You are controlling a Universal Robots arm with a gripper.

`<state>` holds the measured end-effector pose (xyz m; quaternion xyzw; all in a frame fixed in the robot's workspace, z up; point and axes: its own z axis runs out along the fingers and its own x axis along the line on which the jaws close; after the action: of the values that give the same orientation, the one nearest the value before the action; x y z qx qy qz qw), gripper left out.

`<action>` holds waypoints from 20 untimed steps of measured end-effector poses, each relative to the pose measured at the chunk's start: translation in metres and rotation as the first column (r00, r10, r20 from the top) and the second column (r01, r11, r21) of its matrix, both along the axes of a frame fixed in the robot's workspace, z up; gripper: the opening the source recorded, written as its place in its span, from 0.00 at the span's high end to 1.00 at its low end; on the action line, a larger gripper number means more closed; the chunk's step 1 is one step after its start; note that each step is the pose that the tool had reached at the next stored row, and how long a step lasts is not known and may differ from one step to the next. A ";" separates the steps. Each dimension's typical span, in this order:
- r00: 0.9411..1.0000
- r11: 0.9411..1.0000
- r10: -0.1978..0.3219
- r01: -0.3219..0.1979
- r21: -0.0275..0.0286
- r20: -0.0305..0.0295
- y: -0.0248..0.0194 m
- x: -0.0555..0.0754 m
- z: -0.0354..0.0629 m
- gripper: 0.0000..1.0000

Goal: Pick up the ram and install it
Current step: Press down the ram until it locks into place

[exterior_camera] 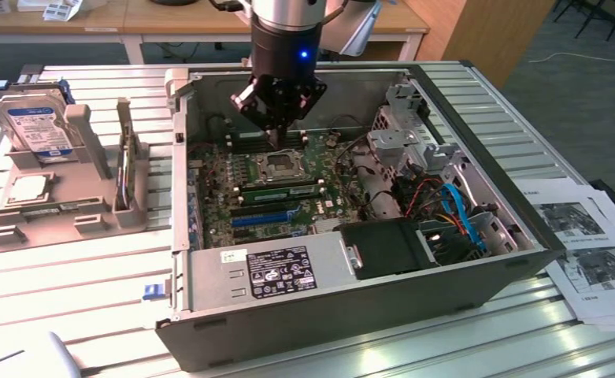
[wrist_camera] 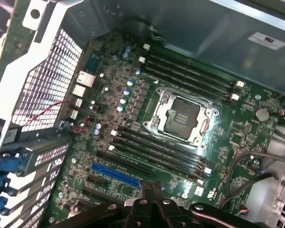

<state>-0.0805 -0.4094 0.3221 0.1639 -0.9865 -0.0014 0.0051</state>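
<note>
My gripper (exterior_camera: 279,143) hangs shut inside the open computer case (exterior_camera: 318,303), well above the motherboard and in front of the CPU socket (exterior_camera: 283,165). In the wrist view its fingertips (wrist_camera: 149,186) are pressed together with nothing between them, over the board near the blue slot (wrist_camera: 115,174). Black memory slots (wrist_camera: 159,149) run on one side of the socket (wrist_camera: 180,116), and more slots (wrist_camera: 192,78) on the other. A thin dark green stick that looks like the ram (exterior_camera: 128,169) stands on edge in a grey holder at the exterior view's left, well away from the gripper.
The grey holder (exterior_camera: 87,216) also carries a silver hard drive with a blue label (exterior_camera: 36,126). Inside the case are a grey power supply (exterior_camera: 391,248), blue cables (exterior_camera: 464,216) and metal drive cages (exterior_camera: 413,134). Printed sheets (exterior_camera: 590,252) lie at the exterior view's right.
</note>
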 end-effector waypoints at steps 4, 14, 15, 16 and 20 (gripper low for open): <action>0.997 0.997 -0.071 0.071 0.000 0.000 0.0000 0.000 -0.0003 0.90; 0.971 0.971 -0.240 0.240 0.000 0.001 0.0000 0.000 -0.0010 0.90; 0.967 0.967 -0.256 0.256 0.000 0.001 0.0000 0.000 -0.0011 0.90; 0.962 0.962 -0.272 0.272 0.000 0.001 0.0000 0.000 -0.0012 0.90; 0.952 0.952 -0.305 0.305 0.001 0.002 0.0000 0.000 -0.0013 0.90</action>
<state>-0.0804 -0.4094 0.3208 0.0097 -0.9999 -0.0021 0.0038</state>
